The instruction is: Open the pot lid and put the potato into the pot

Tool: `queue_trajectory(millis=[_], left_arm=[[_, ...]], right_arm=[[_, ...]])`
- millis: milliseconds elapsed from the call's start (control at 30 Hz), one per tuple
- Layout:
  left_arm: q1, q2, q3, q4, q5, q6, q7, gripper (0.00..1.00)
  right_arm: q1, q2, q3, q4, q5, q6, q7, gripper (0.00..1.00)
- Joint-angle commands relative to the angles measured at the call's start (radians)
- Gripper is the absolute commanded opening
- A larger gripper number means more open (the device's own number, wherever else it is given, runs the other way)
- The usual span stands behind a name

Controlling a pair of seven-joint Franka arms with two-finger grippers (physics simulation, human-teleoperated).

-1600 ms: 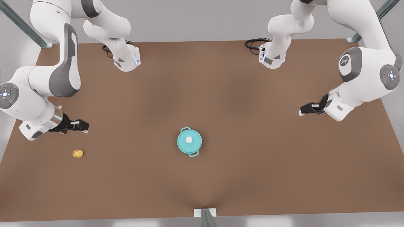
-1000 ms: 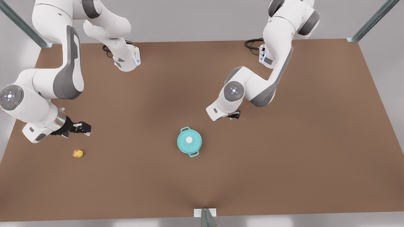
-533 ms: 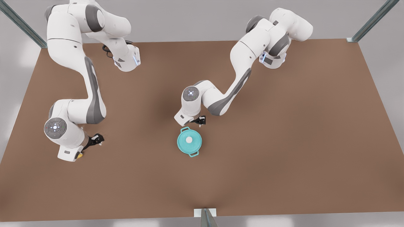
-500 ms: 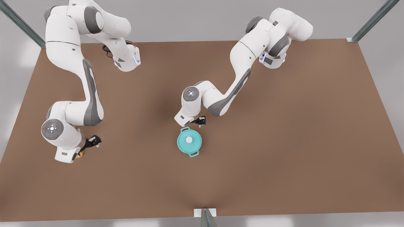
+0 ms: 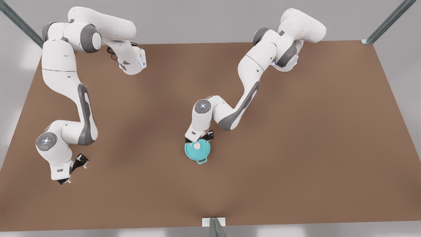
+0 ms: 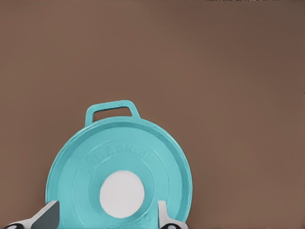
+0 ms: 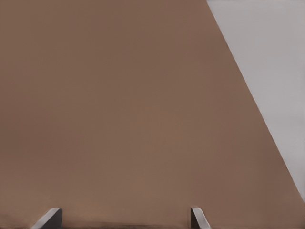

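Left gripper [image 6: 107, 217] spread above pot lid [image 5: 197, 151], lid on pot [image 5: 201, 161]. Right gripper [image 7: 126, 217] spread over bare table [image 5: 296, 131].

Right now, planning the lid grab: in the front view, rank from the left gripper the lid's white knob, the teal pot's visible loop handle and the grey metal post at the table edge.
1. White knob, right at the left gripper.
2. Teal loop handle, on the pot's near side.
3. Grey metal post, at the table's near edge.
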Motion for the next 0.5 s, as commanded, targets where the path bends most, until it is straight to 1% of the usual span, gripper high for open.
queue_trajectory(millis=[0,33,67,100,167,200,233,267,333,400,433,467], left_arm=[[-0.002,0.003,0.000,0.000,0.005,0.058,-0.119,1.00],[-0.004,0.008,0.000,0.002,0.007,0.066,-0.119,1.00],[-0.007,0.009,0.003,0.002,0.017,0.078,-0.119,1.00],[-0.007,0.015,0.005,0.002,0.017,0.080,-0.119,1.00],[-0.009,0.020,0.011,0.002,0.020,0.095,-0.119,1.00],[-0.010,0.020,0.011,0.002,0.027,0.095,-0.119,1.00],[-0.012,0.020,0.011,0.002,0.040,0.095,-0.117,0.98],[-0.016,0.020,0.017,0.002,0.040,0.095,-0.117,0.94],[-0.019,0.020,0.023,0.002,0.040,0.094,-0.117,0.74],[-0.022,0.020,0.031,0.002,0.042,0.092,-0.116,0.59],[-0.022,0.020,0.035,0.002,0.042,0.092,-0.114,0.56],[-0.022,0.020,0.041,0.003,0.042,0.092,-0.110,0.56]], right_arm=[[-0.019,0.011,0.002,0.001,0.003,0.017,-0.489,1.00],[-0.028,0.012,0.006,0.006,0.008,-0.049,-0.498,1.00],[-0.083,0.018,0.064,0.014,0.009,-0.125,-0.506,1.00],[-0.102,0.028,0.086,0.031,0.011,-0.188,-0.504,1.00],[-0.119,0.064,0.088,0.064,0.032,-0.291,-0.503,1.00],[-0.120,0.072,0.088,0.077,0.032,-0.313,-0.503,1.00],[-0.122,0.083,0.088,0.094,0.032,-0.340,-0.503,1.00],[-0.120,0.083,0.091,0.095,0.028,-0.340,-0.504,1.00],[-0.113,0.077,0.100,0.095,0.029,-0.343,-0.518,1.00],[-0.097,0.058,0.103,0.041,0.035,-0.345,-0.504,1.00],[-0.099,0.054,0.103,0.018,0.035,-0.333,-0.504,1.00],[-0.104,0.054,0.101,-0.009,0.037,-0.290,-0.504,1.00]])
